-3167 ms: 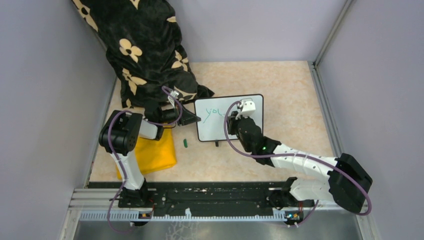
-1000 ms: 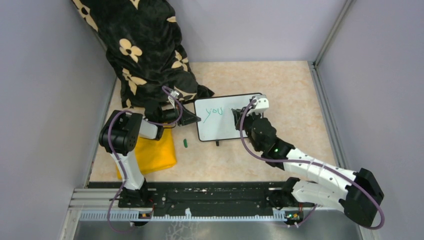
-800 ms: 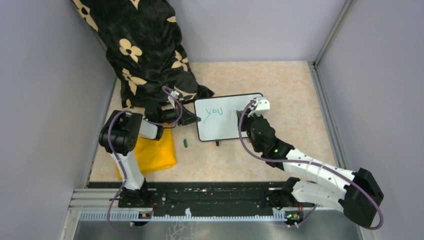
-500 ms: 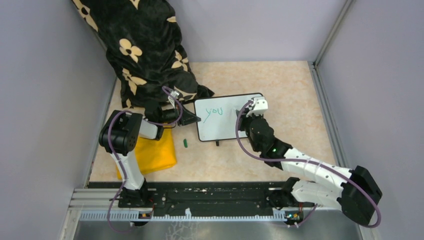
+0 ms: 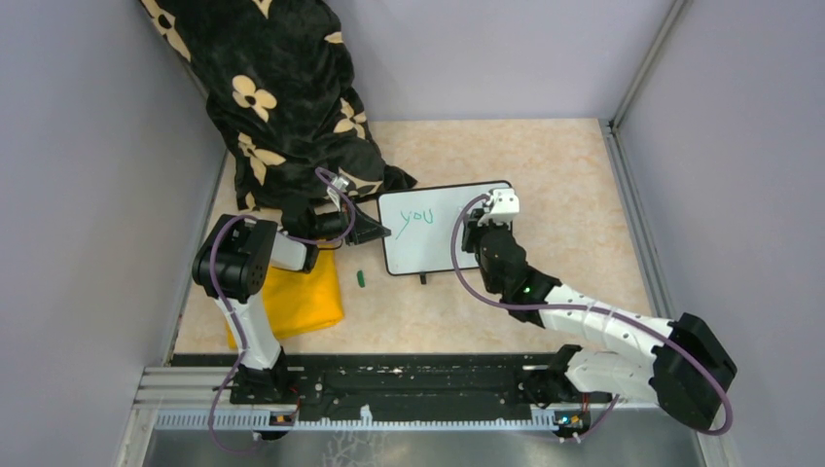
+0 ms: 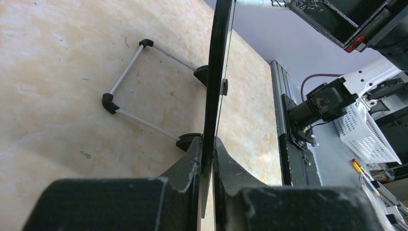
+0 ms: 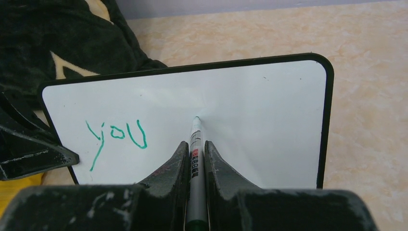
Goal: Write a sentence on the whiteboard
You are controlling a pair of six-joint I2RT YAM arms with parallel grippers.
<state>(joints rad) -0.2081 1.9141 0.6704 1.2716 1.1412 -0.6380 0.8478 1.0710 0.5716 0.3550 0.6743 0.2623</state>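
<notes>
Right wrist: whiteboard [image 7: 269, 120] faces right claw [image 7: 195, 145], marker [image 7: 195, 131] tip on it.

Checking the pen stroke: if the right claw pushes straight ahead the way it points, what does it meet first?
The whiteboard. The marker in the right claw aims at its blank face beside the green "you", tip apparently touching.

Whiteboard [image 7: 269, 125] bottom edge partly hidden behind right tool [image 7: 195, 143].

Overhead and wrist close-ups share the whiteboard [image 5: 420, 249].
</notes>
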